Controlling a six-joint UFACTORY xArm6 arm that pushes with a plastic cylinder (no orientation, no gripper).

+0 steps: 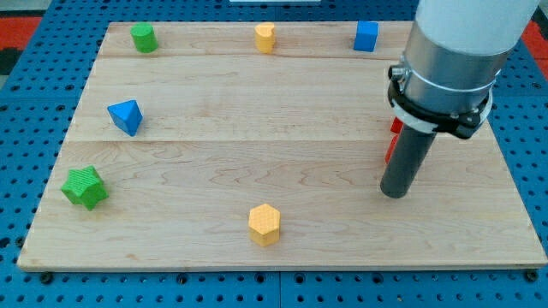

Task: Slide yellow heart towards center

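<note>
Near the right edge, my tip, a bare rod clasping nothing, stands well apart from the yellow heart.
Nearest, a yellow hexagon sits by the bottom edge; the heart lies up-left at the top edge's middle, bare board below it toward center; red blocks hide behind the rod.

Red blocks stand behind my tip; board middle open.
</note>
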